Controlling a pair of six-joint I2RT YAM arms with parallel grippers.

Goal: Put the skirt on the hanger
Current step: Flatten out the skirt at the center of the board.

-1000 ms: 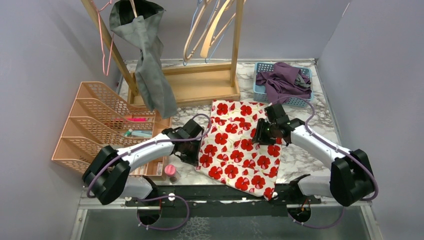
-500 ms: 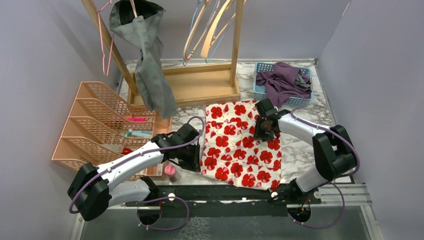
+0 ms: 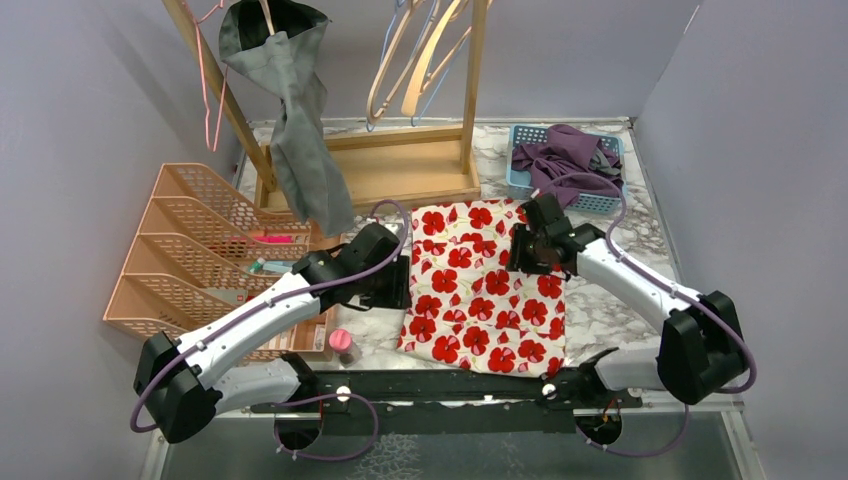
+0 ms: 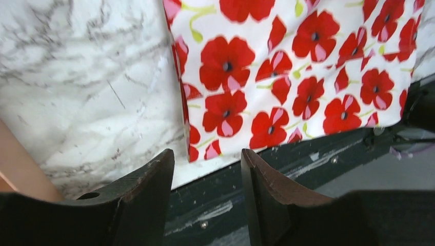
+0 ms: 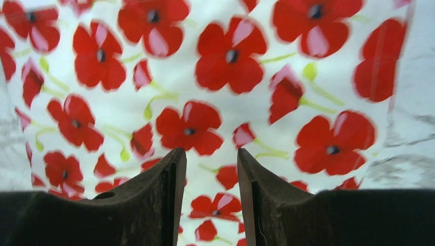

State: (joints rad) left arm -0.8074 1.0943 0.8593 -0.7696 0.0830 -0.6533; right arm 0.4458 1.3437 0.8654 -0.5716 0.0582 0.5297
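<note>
The skirt [image 3: 482, 290], white with red poppies, lies spread flat on the marble table between the two arms. Wooden and wire hangers [image 3: 418, 60] hang from the rack at the back, and a pink hanger [image 3: 212, 95] hangs on the rack's left post. My left gripper [image 3: 398, 284] is open beside the skirt's left edge. In the left wrist view the left gripper [image 4: 208, 155] holds nothing, and the skirt [image 4: 308, 66] lies ahead of it. My right gripper [image 3: 530, 256] hovers open over the skirt's upper right part. The right gripper [image 5: 208, 151] is empty, with the skirt [image 5: 205, 66] below it.
A wooden rack base [image 3: 400, 172] stands behind the skirt, with a grey garment [image 3: 300, 130] hanging over it. An orange file organiser [image 3: 195, 250] sits left. A blue basket [image 3: 520, 185] of purple clothes stands at the back right. A small pink-capped bottle [image 3: 343, 346] stands near the left arm.
The left gripper opened, let go of the skirt's left edge and drew back from it. The skirt has turned from a skewed lie to a squarer, flatter one. The right gripper shifted slightly.
</note>
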